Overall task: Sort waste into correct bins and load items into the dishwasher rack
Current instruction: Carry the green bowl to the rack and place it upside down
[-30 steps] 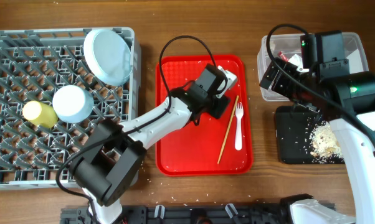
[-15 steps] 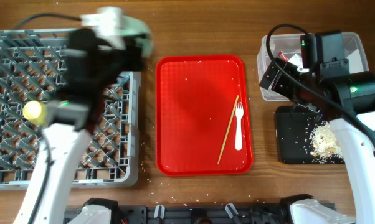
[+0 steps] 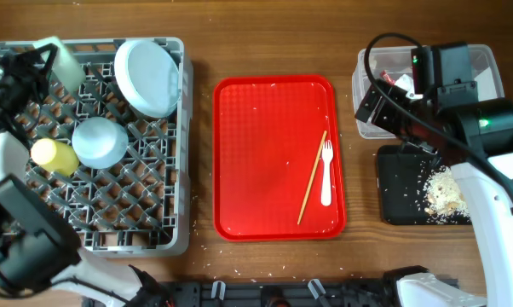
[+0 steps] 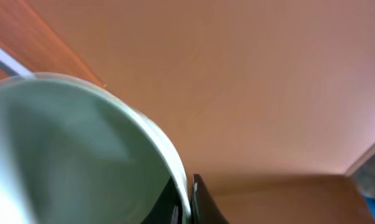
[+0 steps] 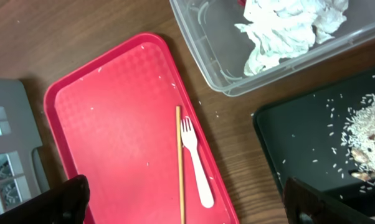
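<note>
The rack (image 3: 154, 230) fills the desk's left edge. The left gripper (image 3: 37, 64) is over the rack's far left corner and clamps a green bowl (image 3: 65, 64) by its rim. In the wrist view one dark finger (image 4: 203, 202) lies against that rim. The green bowl is tilted on edge, and whether it touches the pegs cannot be told. The plate (image 3: 146, 77) leans in the rack's far right corner. Another bowl (image 3: 99, 141) sits near the rack's middle, and the cup (image 3: 54, 155) lies just left of it.

The red tray (image 3: 256, 170) is at the desk's centre. On its right half a chopstick (image 3: 312, 176) and the fork (image 3: 326, 173) lie side by side.

The tub (image 5: 206, 56) is in the far right corner and holds the napkin (image 5: 287, 28). The black tray (image 3: 401, 196) is just nearer along the right edge and carries the rice (image 3: 444, 192). The right gripper (image 5: 184, 186) hangs beside the tub with its fingers spread wide and holds nothing.
</note>
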Motion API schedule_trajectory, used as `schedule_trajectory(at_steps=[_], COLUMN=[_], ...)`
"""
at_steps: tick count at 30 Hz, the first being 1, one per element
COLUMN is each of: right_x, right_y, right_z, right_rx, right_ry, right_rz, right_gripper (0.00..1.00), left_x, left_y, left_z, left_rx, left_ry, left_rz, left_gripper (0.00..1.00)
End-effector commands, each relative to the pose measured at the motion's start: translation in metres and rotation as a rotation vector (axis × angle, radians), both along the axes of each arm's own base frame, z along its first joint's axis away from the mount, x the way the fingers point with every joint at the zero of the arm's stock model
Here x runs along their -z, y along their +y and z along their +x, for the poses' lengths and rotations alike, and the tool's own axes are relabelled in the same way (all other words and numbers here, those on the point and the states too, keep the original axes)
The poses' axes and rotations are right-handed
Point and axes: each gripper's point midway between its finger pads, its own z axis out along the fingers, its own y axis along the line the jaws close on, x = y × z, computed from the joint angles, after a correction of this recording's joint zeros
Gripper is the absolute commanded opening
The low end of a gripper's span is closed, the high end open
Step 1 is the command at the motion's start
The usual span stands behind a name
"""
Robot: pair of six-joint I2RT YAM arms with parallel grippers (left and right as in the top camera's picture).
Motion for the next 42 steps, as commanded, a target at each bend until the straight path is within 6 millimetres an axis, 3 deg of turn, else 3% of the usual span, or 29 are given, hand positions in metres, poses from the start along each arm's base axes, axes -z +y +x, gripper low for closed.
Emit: schedule_trajectory(at_steps=[1, 11, 15, 19, 20, 21, 24, 25, 26, 28, 32, 34, 35, 36, 38, 39, 42], right_x=[-0.002, -0.002, -0.002, -0.002, -0.002, -0.002, -0.002, -0.002, -0.002, -0.002, -0.002, -0.002, -0.002, -0.002, -0.002, -0.002, -0.002], right_y=[-0.004, -0.004, -0.004, -0.004, -0.004, -0.004, -0.004, -0.004, -0.004, -0.004, -0.004, -0.004, -0.004, -0.004, -0.004, -0.004, -0.004], right_z=[0.002, 0.002, 0.002, 0.002, 0.002, 0.002, 0.002, 0.002, 0.002, 0.002, 0.002, 0.002, 0.002, 0.002, 0.002, 0.002, 0.002], right_rx=[0.002, 0.002, 0.002, 0.002, 0.002, 0.002, 0.002, 0.002, 0.002, 0.002, 0.002, 0.002, 0.002, 0.002, 0.002, 0.002, 0.002], right_ry=[-0.01, -0.01, -0.01, -0.01, -0.01, -0.01, -0.01, -0.01, -0.01, -0.01, -0.01, -0.01, -0.01, -0.01, -0.01, -0.01, -0.01], right_rz=[-0.021, -0.021, -0.021, -0.021, -0.021, -0.021, -0.021, -0.021, -0.021, -0.021, -0.021, -0.021, -0.021, -0.021, -0.021, -0.021, -0.021], right_gripper=[1.0, 1.0, 1.0, 1.0, 1.0, 1.0, 1.0, 1.0, 1.0, 1.0, 1.0, 1.0, 1.0, 1.0, 1.0, 1.0, 1.0], left_x=[0.022, 0.075, 0.073, 0.068, 0.068, 0.067, 0.063, 0.061, 0.059, 0.055, 0.044, 0.025, 0.016, 0.004, -0.026, -0.031, -0.016], left_y=[0.014, 0.017, 0.042, 0.079, 0.086, 0.097, 0.117, 0.124, 0.131, 0.136, 0.13, 0.122, 0.117, 0.11, 0.077, 0.059, 0.031], left_z=[0.006, 0.004, -0.019, -0.046, -0.051, -0.059, -0.074, -0.08, -0.085, -0.093, -0.093, -0.091, -0.09, -0.087, -0.064, -0.05, -0.018], left_rx=[-0.008, -0.009, -0.015, -0.062, -0.076, -0.096, -0.143, -0.162, -0.181, -0.182, -0.161, -0.147, -0.139, -0.127, -0.069, -0.033, -0.048], left_ry=[0.033, 0.158, 0.156, 0.131, 0.127, 0.123, 0.116, 0.115, 0.109, 0.1, 0.092, 0.066, 0.053, 0.033, -0.047, -0.088, -0.085], left_rz=[-0.081, -0.14, -0.189, -0.213, -0.215, -0.219, -0.234, -0.24, -0.238, -0.244, -0.251, -0.212, -0.193, -0.161, -0.038, 0.031, 0.151], left_gripper=[0.04, 0.04, 0.05, 0.15, 0.23, 0.36, 0.43, 0.58, 0.88, 0.9, 0.79, 0.41, 0.15, 0.04, 0.04, 0.04, 0.04])
